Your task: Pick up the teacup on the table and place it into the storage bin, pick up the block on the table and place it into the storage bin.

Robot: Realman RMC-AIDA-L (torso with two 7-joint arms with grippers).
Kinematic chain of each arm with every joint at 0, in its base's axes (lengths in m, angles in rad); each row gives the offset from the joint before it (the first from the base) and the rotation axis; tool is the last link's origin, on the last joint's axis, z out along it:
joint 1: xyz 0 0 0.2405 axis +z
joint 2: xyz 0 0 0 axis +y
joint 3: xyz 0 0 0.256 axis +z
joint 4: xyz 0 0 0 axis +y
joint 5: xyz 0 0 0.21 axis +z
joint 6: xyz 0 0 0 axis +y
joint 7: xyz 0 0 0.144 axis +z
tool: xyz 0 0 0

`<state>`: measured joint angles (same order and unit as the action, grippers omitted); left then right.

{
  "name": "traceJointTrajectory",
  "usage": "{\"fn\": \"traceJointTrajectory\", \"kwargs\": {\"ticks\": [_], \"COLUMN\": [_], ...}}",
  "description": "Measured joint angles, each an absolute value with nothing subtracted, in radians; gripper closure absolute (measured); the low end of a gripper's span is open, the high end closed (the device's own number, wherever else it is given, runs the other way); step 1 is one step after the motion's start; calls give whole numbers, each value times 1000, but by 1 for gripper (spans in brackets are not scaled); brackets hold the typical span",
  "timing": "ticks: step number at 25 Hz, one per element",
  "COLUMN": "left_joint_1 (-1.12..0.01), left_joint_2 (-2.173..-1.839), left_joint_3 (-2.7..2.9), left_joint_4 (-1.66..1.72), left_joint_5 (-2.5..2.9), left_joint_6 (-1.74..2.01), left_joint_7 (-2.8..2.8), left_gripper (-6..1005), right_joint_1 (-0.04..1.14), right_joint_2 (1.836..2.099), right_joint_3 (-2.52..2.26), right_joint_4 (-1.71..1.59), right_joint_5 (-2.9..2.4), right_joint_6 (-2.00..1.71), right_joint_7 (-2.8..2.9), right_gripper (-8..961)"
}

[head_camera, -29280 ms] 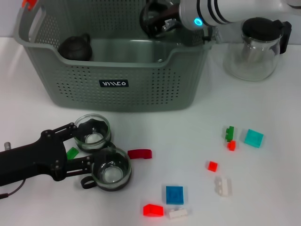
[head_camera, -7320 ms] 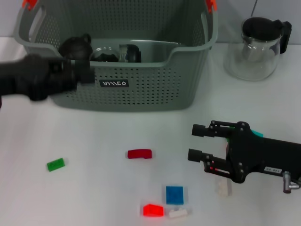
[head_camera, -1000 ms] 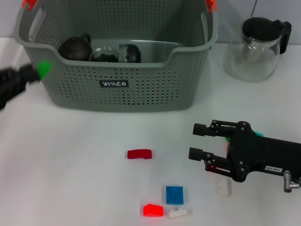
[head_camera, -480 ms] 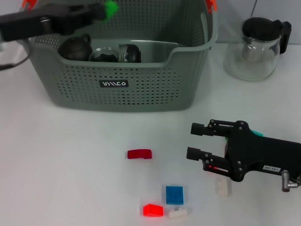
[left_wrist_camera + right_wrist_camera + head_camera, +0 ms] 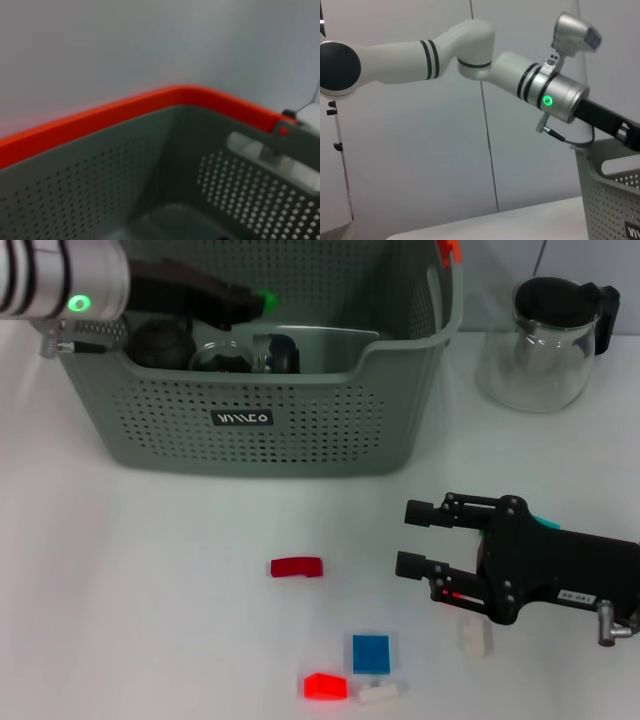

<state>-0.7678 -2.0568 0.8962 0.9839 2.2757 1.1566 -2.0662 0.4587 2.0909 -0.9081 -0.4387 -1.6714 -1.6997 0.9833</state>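
Above the open top of the storage bin (image 5: pixel 300 430), left gripper (image 5: pixel 258 304) closed on a small green block (image 5: pixel 265 301), fingers reaching in over the near-left rim with the block at their tip. Directly beneath and just beside the tip, inside the bin: a dark teapot (image 5: pixel 160 342) and glass teacups (image 5: pixel 222 357), so the cup half of the job looks done. Block half judged partly done: green piece carried but not yet dropped. Too little of the block showing to call its long axis or facing. Well apart, near the front right of the table, right gripper (image 5: pixel 412 538) hovering with fingers spread and nothing between them. Near it, pieces left on the table: red block (image 5: pixel 297 567), blue block (image 5: pixel 370 652), a second red piece (image 5: pixel 325 686), white ones (image 5: pixel 474 637). Farther back on that side, a glass teapot (image 5: pixel 545 340), outside the bin.
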Motion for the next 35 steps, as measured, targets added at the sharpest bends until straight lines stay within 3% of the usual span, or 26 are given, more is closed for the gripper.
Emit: {"fn": "traceJointTrajectory", "kwargs": {"ticks": [15, 18, 21, 28, 30, 35], "left_joint_1": [-715, -651, -591, -512, -474, -364], "left_joint_2": [-2074, -2081, -2084, -2061, -2068, -2126], "left_joint_3": [887, 849, 741, 459, 440, 461], "left_joint_4": [1028, 1060, 1058, 932, 923, 914], "left_joint_5": [2243, 2098, 1902, 1705, 1738, 1903], "left_joint_6": [1087, 1097, 1207, 1775, 1859, 1910], "left_joint_7": [-2147, -2111, -1995, -1720, -1650, -1402], "left_gripper": [746, 637, 528, 539, 541, 541], "right_joint_1": [458, 456, 456, 455, 457, 460], "right_joint_2": [2091, 2091, 2090, 2089, 2088, 2088], "right_joint_3": [-908, -908, -908, -906, -905, -903], "right_joint_4": [-439, -439, -439, -439, -439, -439], "right_joint_5": [-1667, -1667, -1667, -1667, -1667, -1666], "right_joint_6": [-1710, -1713, -1713, -1712, -1707, -1699], "right_joint_7": [984, 985, 994, 996, 996, 996], "right_gripper": [388, 388, 389, 389, 389, 390]}}
